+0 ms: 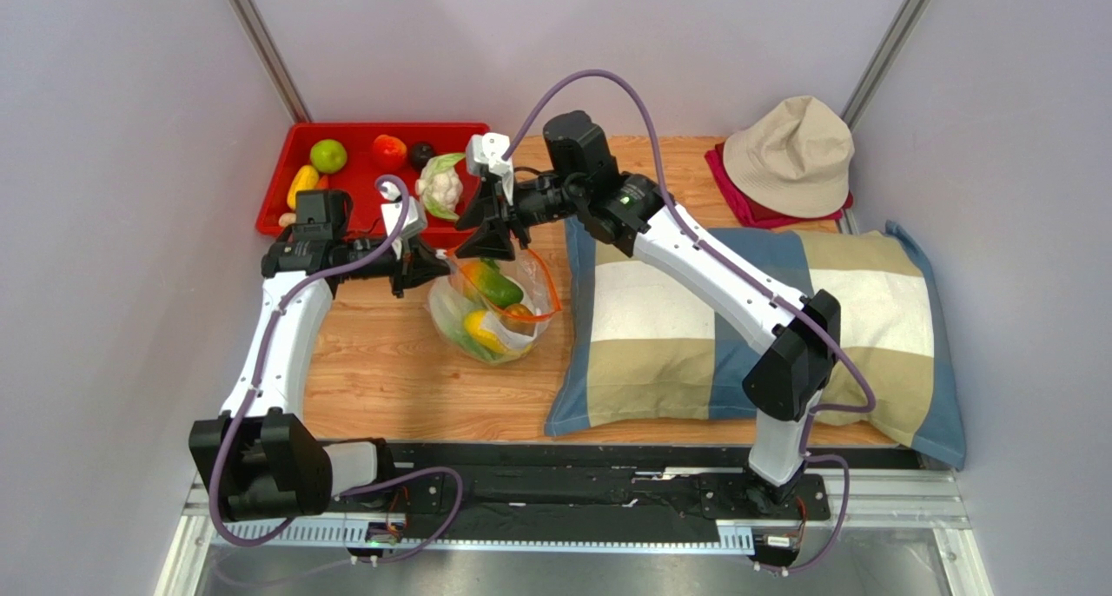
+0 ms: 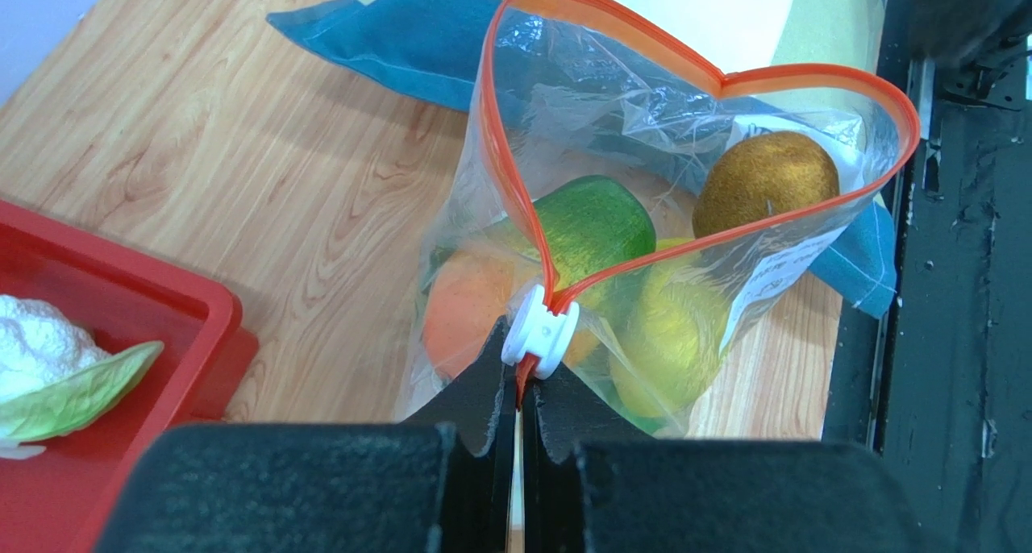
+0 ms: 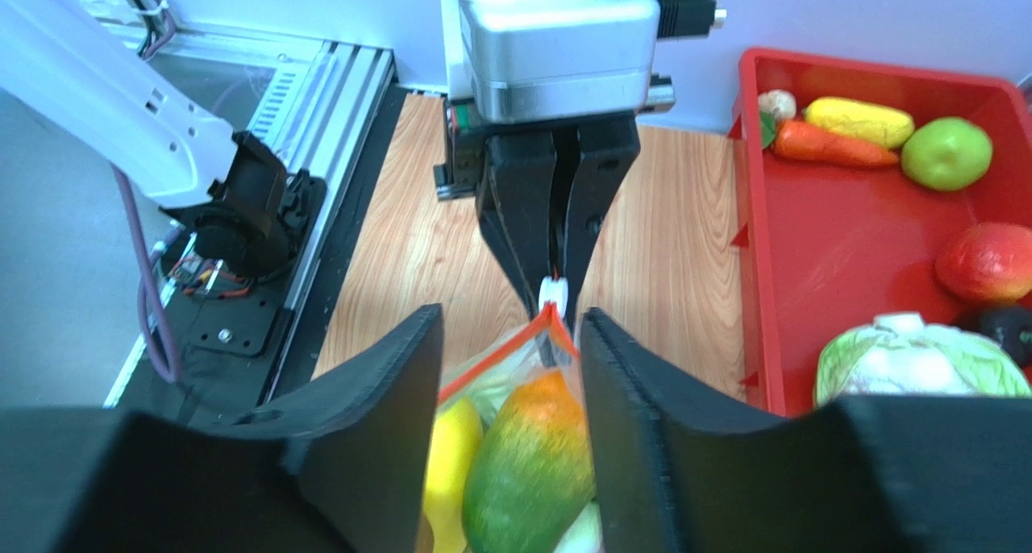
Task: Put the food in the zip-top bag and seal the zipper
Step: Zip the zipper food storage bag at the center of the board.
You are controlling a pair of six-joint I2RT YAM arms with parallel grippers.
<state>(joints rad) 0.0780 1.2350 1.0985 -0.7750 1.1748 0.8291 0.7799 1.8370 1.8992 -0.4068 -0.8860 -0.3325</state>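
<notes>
Over on the left, pale wall runs down beside the wood table, and a tray sits tight in the back left corner. Loose food lies in it: a green apple, a red piece, a dark one, a yellow one and a cauliflower at its near right end.

Just in front of the tray comes the left claw, jaws pressed together, pinching the end of the zipper right beneath the white slider.

Centre now: the bag stands on the table with its mouth gaping wide, the orange strip bowed into a heart shape. Green, orange, yellow and brown pieces are already inside.

Above that mouth hangs the right claw, jaws spread, with the bag's top and a green-orange piece showing between them. The two claws face each other, close together.

Bare wood lies open in front of the bag, down to the black rail at the near edge. On the right, little room: a checked pillow fills that half, its left edge just beside the bag. Back right, a beige hat rests on red cloth near the wall.
</notes>
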